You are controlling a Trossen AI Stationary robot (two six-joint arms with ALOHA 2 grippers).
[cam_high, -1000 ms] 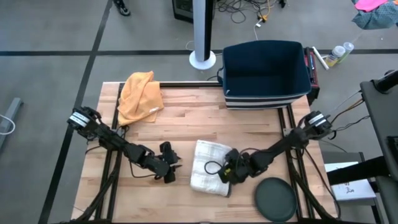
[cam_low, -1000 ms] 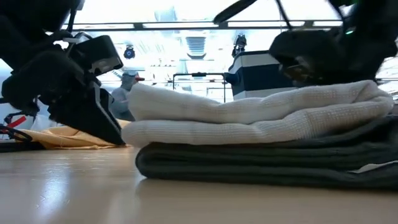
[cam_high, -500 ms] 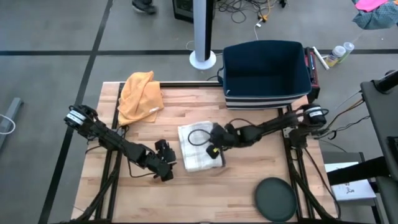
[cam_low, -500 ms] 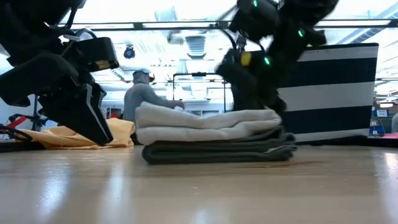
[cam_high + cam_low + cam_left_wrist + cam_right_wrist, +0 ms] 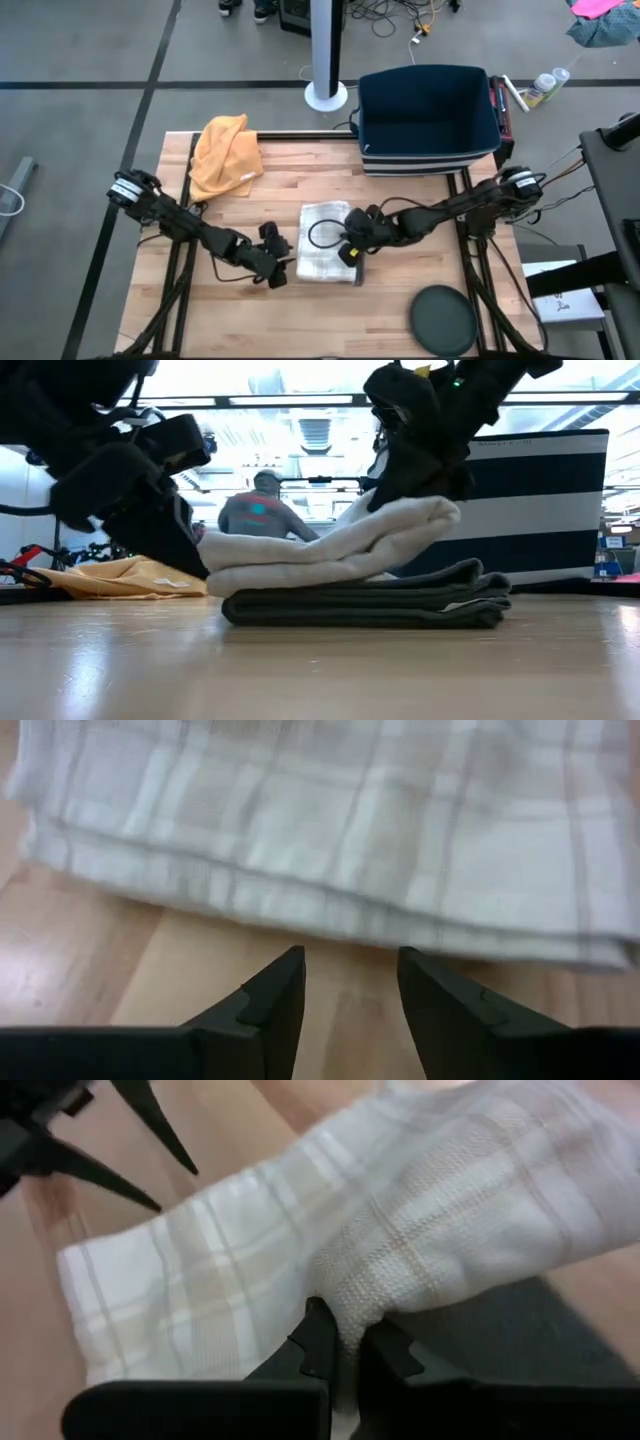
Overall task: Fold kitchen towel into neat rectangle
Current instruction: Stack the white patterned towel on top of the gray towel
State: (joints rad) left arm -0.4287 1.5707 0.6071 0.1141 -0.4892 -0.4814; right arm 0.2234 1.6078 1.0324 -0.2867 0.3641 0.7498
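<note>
High view first: we see the folded kitchen towel (image 5: 325, 256) lying near the middle of the wooden table (image 5: 400, 200), with the right gripper (image 5: 352, 247) over its right edge and the left gripper (image 5: 280, 268) just beside its left edge. From the right wrist view, the fingers (image 5: 318, 1342) are pinched closed on a raised fold of the white towel (image 5: 400, 1250); the low view shows that upper white layer (image 5: 340, 545) lifted on one side above a darker grey layer that lies flat on the table. In the left wrist view, the left gripper (image 5: 350, 982) has its fingers (image 5: 275, 990) parted, holding nothing, with the towel's edge (image 5: 330, 830) just ahead of them. Farther back on the table lie an orange cloth (image 5: 226, 152) and a dark blue bin (image 5: 428, 118) (striped along its lower side), and a dark round disc (image 5: 443, 320) sits at the front right corner. A person (image 5: 262, 510) shows in the room beyond.
</note>
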